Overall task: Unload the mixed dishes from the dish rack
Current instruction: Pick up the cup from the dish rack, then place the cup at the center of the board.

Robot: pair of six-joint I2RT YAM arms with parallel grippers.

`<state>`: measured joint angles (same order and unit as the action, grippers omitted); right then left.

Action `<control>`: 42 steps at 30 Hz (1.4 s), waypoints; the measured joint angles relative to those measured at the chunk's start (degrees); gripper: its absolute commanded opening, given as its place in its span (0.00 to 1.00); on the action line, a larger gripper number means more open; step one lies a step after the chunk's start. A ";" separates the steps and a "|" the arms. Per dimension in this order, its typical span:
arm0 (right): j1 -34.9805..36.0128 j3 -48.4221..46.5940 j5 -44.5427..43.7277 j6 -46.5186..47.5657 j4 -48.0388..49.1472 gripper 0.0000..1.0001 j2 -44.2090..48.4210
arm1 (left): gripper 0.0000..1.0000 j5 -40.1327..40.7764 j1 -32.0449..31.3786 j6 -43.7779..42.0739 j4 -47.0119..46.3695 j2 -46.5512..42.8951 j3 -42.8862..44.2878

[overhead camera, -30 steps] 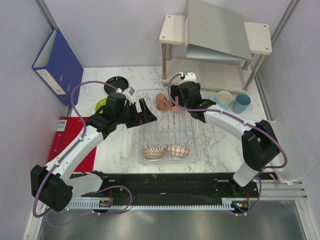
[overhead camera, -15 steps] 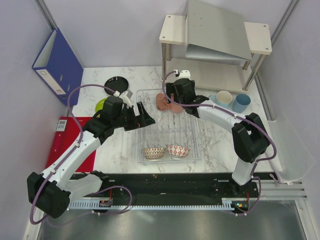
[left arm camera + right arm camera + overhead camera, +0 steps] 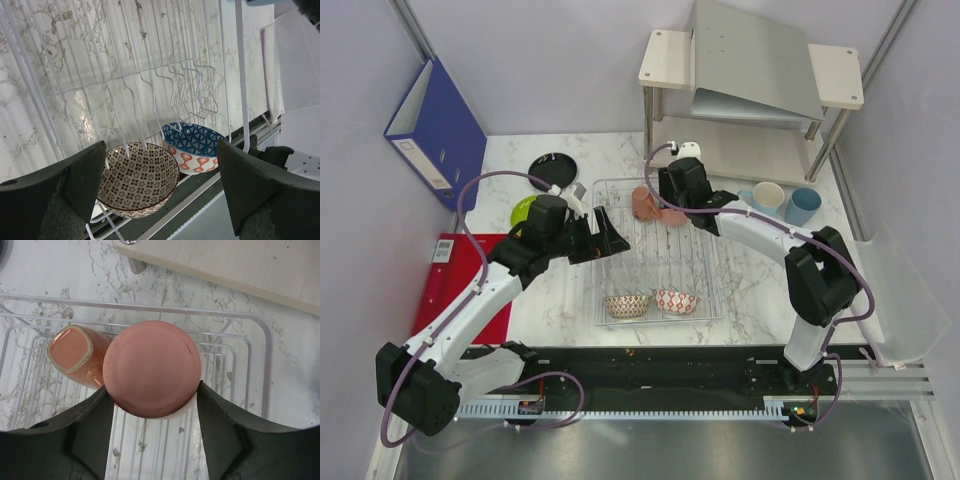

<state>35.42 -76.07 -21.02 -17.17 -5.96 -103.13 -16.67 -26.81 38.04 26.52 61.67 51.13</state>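
Observation:
The see-through dish rack [image 3: 712, 285] lies mid-table. At its far end a salmon-pink cup [image 3: 152, 368] stands upside down, and my right gripper [image 3: 152, 390] is shut on its sides; in the top view this gripper [image 3: 666, 208] is over that end. A second salmon-pink mug [image 3: 77, 357] stands upside down just left of it. My left gripper [image 3: 162, 185] is open and empty above the rack's wires, pointing at the brown-white bowl [image 3: 137, 177] and the red-white bowl [image 3: 195, 145] at the near end. The black plate [image 3: 552, 168] and lime-green plate [image 3: 523, 208] lie left of the rack.
Two light-blue cups [image 3: 768, 199] [image 3: 802, 206] stand on the table right of the rack. A beige two-tier shelf [image 3: 750, 80] stands behind it. A blue binder [image 3: 435, 130] leans at the far left, and a red mat [image 3: 450, 280] lies under my left arm.
My right gripper moved a little left and closed on the upturned pink cup. My left arm barely moved, its gripper still open over the rack.

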 measured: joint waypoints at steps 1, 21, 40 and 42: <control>0.00 0.52 0.02 0.00 -0.52 0.49 1.18 | 0.97 0.00 -0.02 0.00 -0.04 0.00 0.00; 0.63 17.84 14.86 -14.14 7.98 0.00 31.80 | 0.93 -0.50 0.00 2.03 -6.60 -3.76 -1.75; 0.72 42.95 28.24 -47.21 53.99 0.00 33.35 | 0.89 -6.43 -0.02 14.73 -36.85 -17.49 -19.15; 0.72 42.95 29.57 -49.29 57.53 0.00 32.57 | 0.89 -6.43 -0.02 14.86 -37.46 -17.46 -19.17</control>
<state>36.14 -33.12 8.56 -66.46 51.57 -70.57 -23.09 -26.83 52.90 -10.94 44.21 31.97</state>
